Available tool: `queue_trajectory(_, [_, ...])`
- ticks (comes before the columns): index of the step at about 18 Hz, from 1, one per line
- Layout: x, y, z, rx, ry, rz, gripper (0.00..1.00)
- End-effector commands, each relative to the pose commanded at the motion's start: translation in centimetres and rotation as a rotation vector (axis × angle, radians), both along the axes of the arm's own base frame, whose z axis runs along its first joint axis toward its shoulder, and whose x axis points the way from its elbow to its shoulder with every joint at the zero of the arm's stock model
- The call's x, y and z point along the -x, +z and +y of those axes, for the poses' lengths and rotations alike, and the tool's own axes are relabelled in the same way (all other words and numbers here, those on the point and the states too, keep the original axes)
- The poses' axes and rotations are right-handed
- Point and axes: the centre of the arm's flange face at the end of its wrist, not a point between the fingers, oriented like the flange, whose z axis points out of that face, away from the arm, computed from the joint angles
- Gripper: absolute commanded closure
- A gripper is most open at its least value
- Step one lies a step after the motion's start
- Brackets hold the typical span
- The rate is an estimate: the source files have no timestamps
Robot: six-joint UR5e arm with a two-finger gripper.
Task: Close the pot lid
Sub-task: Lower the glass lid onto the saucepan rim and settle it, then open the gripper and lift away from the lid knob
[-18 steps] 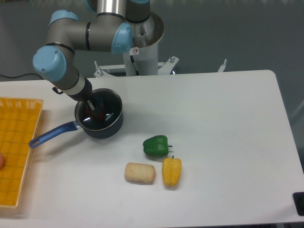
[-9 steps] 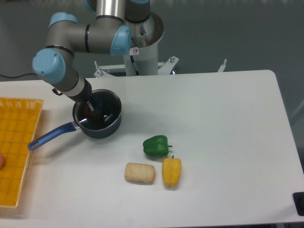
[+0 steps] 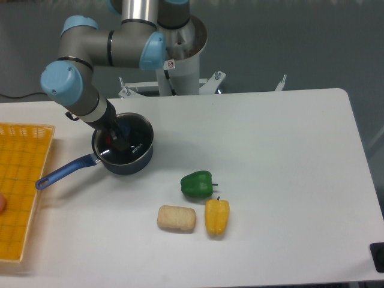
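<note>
Staying in place with the pot (image 3: 123,152) on the desk (image 3: 270,150), tool (image 3: 115,140) over the lid (image 3: 123,144) apparently seated on top, grip unreadable; next, probably releasing and lifting clear.

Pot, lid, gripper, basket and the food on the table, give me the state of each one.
pot: upright on the table, handle pointing front-left
lid: hard to tell against the dark pot
gripper: over the pot, fingers hidden
basket: flat at left edge
green pepper, yellow pepper, bread: lying loose
</note>
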Motion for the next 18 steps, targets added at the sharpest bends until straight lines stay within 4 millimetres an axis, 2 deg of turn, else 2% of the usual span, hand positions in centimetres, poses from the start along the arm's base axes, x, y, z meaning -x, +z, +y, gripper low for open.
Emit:
queue_trajectory(3, [2.0, 1.7, 0.1, -0.035, 0.038, 0.005, 0.00])
queue_trajectory(9, [8.8, 6.8, 0.3, -0.167, 0.162, -0.002, 0.00])
queue_trajectory(14, [15.0, 8.6, -1.5, -0.191, 0.150, 0.010, 0.00])
queue_trajectory(18, [19.6, 8.5, -3.9, -0.179, 0.111, 0.003, 0.00])
